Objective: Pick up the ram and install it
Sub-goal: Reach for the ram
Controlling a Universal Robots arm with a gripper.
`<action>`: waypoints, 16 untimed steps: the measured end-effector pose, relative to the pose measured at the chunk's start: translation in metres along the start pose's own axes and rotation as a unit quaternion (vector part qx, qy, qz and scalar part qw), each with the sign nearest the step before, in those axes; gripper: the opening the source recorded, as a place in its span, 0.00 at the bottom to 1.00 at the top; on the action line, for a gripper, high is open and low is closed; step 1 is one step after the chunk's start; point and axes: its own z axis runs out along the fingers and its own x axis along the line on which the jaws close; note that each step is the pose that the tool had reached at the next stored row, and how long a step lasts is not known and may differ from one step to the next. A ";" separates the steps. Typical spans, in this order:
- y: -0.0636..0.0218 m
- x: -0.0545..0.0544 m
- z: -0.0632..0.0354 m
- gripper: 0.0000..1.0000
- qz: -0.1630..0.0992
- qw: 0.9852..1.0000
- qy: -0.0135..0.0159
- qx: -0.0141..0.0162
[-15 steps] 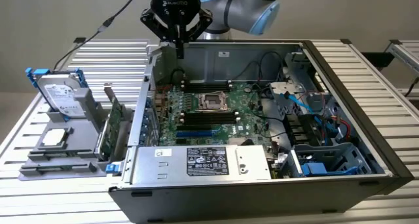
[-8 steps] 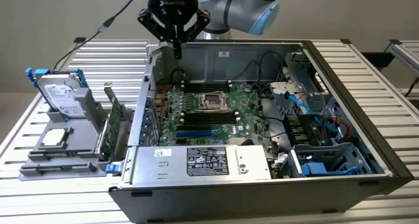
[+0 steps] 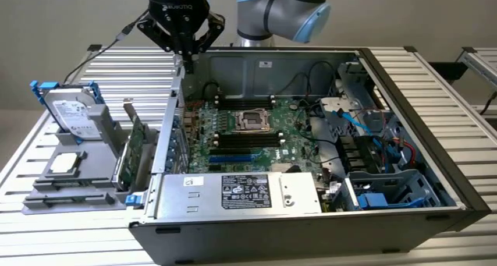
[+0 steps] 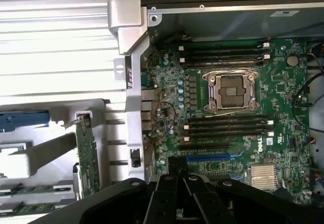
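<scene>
The ram sticks lie as thin green strips in slots at the front of a grey holder beside the open computer case; in the exterior view they are barely distinguishable. My gripper hangs high over the case's rear corner on the exterior view's left, not over the holder. Its fingers are shut with nothing between them. In the wrist view the gripper points down over the motherboard, whose dark memory slots lie on either side of the CPU socket.
The grey holder also carries a silver hard drive with blue rails, a square chip and an upright green expansion card. Inside the case are a power supply, drive cages and cables. Everything rests on a slatted metal table.
</scene>
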 end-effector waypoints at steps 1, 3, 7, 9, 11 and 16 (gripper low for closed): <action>-0.0012 0.004 0.0007 0.11 0.000 1.000 0.000 0.000; -0.0038 0.012 0.0027 0.11 0.000 1.000 0.000 0.000; -0.0087 0.027 0.0062 0.11 0.000 1.000 0.000 0.000; -0.0109 0.033 0.0075 0.11 0.000 1.000 0.000 0.000; -0.0135 0.037 0.0087 0.11 0.000 1.000 0.001 0.000; -0.0217 0.046 0.0103 0.11 0.000 1.000 0.003 0.000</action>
